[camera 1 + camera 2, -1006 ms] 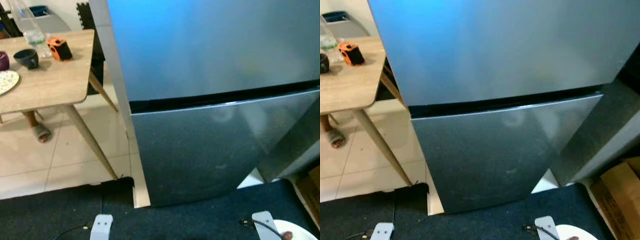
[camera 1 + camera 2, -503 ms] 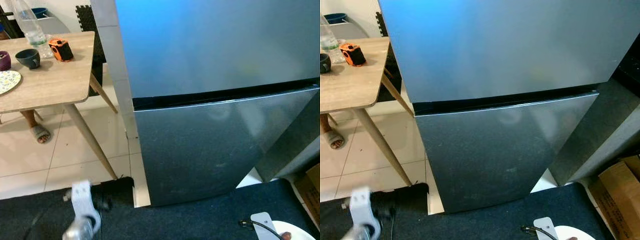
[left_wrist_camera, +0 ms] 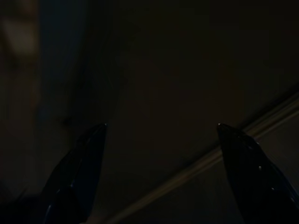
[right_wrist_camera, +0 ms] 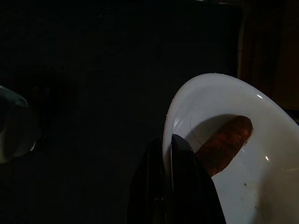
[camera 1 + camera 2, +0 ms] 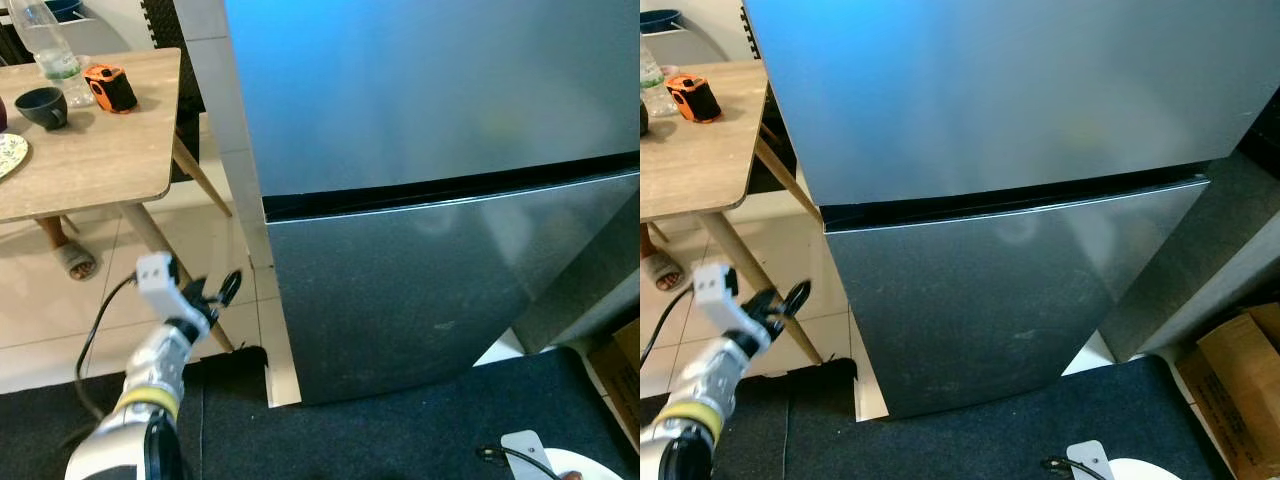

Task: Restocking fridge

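Observation:
A tall grey fridge (image 5: 420,110) stands straight ahead with both doors closed; a black gap separates the upper door from the lower door (image 5: 400,290). My left gripper (image 5: 222,292) is raised by the fridge's lower left edge, just short of the lower door. Its fingers (image 3: 84,154) stand wide apart in the dark left wrist view, so it is open. My right gripper (image 4: 170,142) hangs low at the right, shut on the rim of a white bowl (image 4: 210,100). A brown sausage (image 4: 224,142) lies in the bowl.
A wooden table (image 5: 100,160) stands to the left, carrying a dark cup (image 5: 40,105), an orange tape measure (image 5: 110,88) and a plastic bottle (image 5: 45,50). A person's sandalled foot (image 5: 70,260) rests under it. A cardboard box (image 5: 1240,390) sits at the right. Dark matting (image 5: 380,430) covers the near floor.
My left arm has risen from the bottom edge of the picture up to the fridge's lower left edge. The right arm stays low with the bowl.

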Controlling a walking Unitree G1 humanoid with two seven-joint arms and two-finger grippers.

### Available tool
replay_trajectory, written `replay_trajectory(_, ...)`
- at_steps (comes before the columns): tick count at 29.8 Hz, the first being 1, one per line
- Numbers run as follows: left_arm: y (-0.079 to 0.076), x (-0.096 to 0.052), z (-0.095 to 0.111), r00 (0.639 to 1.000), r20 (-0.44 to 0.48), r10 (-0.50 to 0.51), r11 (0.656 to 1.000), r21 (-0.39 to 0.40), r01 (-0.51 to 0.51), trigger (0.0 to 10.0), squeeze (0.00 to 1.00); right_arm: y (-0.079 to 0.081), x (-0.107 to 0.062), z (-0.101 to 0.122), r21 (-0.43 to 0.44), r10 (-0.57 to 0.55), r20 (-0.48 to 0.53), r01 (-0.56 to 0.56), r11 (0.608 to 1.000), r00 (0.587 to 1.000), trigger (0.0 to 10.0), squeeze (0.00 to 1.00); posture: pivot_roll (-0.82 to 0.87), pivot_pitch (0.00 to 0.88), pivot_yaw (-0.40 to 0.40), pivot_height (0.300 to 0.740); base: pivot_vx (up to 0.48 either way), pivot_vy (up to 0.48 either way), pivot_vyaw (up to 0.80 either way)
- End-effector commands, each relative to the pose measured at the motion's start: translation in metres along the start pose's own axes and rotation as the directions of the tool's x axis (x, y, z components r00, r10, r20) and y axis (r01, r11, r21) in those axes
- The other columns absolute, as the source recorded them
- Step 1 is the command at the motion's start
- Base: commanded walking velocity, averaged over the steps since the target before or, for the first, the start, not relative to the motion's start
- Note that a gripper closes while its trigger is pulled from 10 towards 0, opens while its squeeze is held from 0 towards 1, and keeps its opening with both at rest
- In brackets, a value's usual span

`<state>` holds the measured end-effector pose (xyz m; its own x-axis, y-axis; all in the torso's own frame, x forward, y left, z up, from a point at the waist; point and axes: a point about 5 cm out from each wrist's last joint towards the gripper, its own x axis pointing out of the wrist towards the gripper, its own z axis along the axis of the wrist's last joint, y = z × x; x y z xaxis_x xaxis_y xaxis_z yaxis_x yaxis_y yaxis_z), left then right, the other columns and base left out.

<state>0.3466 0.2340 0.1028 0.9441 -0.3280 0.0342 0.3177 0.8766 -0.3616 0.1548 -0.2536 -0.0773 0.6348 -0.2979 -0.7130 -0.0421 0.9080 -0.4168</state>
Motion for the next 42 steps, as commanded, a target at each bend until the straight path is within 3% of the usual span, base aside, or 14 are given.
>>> replay_trajectory(1, -0.005, 0.006, 0.017, 0.990, -0.019, -0.138, 0.989, 0.046, 0.139, 10.0, 0.00, 0.002, -0.005, -0.013, 0.008, -0.002, -0.031, 0.003, 1.000, 1.000, 10.0, 0.00, -0.09, 0.174, 0.009, 0.740, 0.000, 0.000, 0.00)
replay_trajectory(2, -0.013, 0.012, 0.023, 0.973, -0.045, -0.228, 0.971, 0.069, 0.231, 10.0, 0.00, 0.001, -0.005, -0.015, 0.007, -0.003, -0.033, 0.004, 1.000, 0.999, 10.0, 0.00, -0.10, 0.181, 0.010, 0.740, 0.000, 0.000, 0.00)
replay_trajectory(5, -0.018, 0.015, 0.027, 0.956, -0.065, -0.285, 0.954, 0.082, 0.290, 10.0, 0.00, 0.001, -0.006, -0.016, 0.006, -0.004, -0.035, 0.004, 1.000, 0.999, 10.0, 0.00, -0.10, 0.181, 0.010, 0.740, 0.000, 0.000, 0.00)
replay_trajectory(7, -0.033, 0.022, 0.041, 0.872, -0.145, -0.467, 0.868, 0.110, 0.484, 10.0, 0.00, -0.002, -0.007, -0.020, 0.006, -0.011, -0.040, 0.012, 1.000, 0.999, 10.0, 0.00, -0.10, 0.189, 0.014, 0.740, 0.000, 0.000, 0.00)
replay_trajectory(11, -0.041, 0.024, 0.047, 0.812, -0.189, -0.552, 0.810, 0.110, 0.576, 10.0, 0.00, -0.003, -0.007, -0.021, 0.006, -0.015, -0.043, 0.015, 1.000, 0.999, 10.0, 0.00, -0.11, 0.191, 0.015, 0.740, 0.000, 0.000, 0.00)
replay_trajectory(12, -0.048, 0.025, 0.052, 0.747, -0.234, -0.623, 0.747, 0.106, 0.656, 10.0, 0.00, -0.003, -0.008, -0.021, 0.007, -0.017, -0.043, 0.017, 1.000, 0.999, 10.0, 0.00, -0.11, 0.191, 0.015, 0.740, 0.000, 0.000, 0.00)
replay_trajectory(15, -0.050, 0.025, 0.053, 0.716, -0.255, -0.650, 0.718, 0.103, 0.688, 10.0, 0.00, -0.003, -0.008, -0.021, 0.007, -0.017, -0.042, 0.017, 1.000, 0.999, 10.0, 0.00, -0.11, 0.190, 0.017, 0.740, 0.000, 0.000, 0.00)
replay_trajectory(16, -0.052, 0.023, 0.053, 0.677, -0.283, -0.679, 0.683, 0.093, 0.725, 10.0, 0.00, -0.003, -0.008, -0.021, 0.008, -0.017, -0.042, 0.017, 1.000, 0.999, 10.0, 0.00, -0.11, 0.190, 0.017, 0.740, 0.000, 0.000, 0.00)
replay_trajectory(17, -0.052, 0.023, 0.053, 0.677, -0.283, -0.679, 0.683, 0.093, 0.725, 10.0, 0.00, -0.003, -0.008, -0.021, 0.008, -0.017, -0.042, 0.017, 1.000, 0.999, 10.0, 0.00, -0.11, 0.190, 0.017, 0.740, 0.000, 0.000, 0.00)
replay_trajectory(21, -0.051, 0.013, 0.054, 0.582, -0.333, -0.742, 0.598, 0.064, 0.799, 10.0, 0.00, -0.001, -0.007, -0.020, 0.010, -0.014, -0.040, 0.014, 1.000, 0.999, 10.0, 0.00, -0.11, 0.184, 0.014, 0.740, 0.000, 0.000, 0.00)
replay_trajectory(26, -0.043, 0.004, 0.048, 0.575, -0.365, -0.733, 0.599, 0.055, 0.799, 10.0, 0.00, -0.002, -0.006, -0.017, 0.006, -0.014, -0.032, 0.014, 1.000, 0.999, 10.0, 0.00, -0.10, 0.180, 0.013, 0.740, 0.000, 0.000, 0.00)
replay_trajectory(31, -0.044, 0.006, 0.048, 0.609, -0.345, -0.714, 0.619, 0.095, 0.779, 10.0, 0.00, -0.005, -0.005, -0.015, 0.005, -0.017, -0.030, 0.017, 1.000, 0.999, 10.0, 0.00, -0.10, 0.175, 0.010, 0.740, 0.000, 0.000, 0.00)
replay_trajectory(33, -0.049, 0.011, 0.051, 0.636, -0.308, -0.708, 0.629, 0.134, 0.765, 10.0, 0.00, -0.005, -0.005, -0.015, 0.004, -0.018, -0.029, 0.018, 1.000, 0.999, 10.0, 0.00, -0.10, 0.173, 0.008, 0.740, 0.000, 0.000, 0.00)
replay_trajectory(42, -0.071, 0.028, 0.055, 0.659, -0.199, -0.725, 0.626, 0.206, 0.752, 10.0, 0.00, -0.005, -0.004, -0.013, 0.002, -0.018, -0.025, 0.018, 1.000, 1.000, 10.0, 0.00, -0.10, 0.165, 0.006, 0.740, 0.000, 0.000, 0.00)
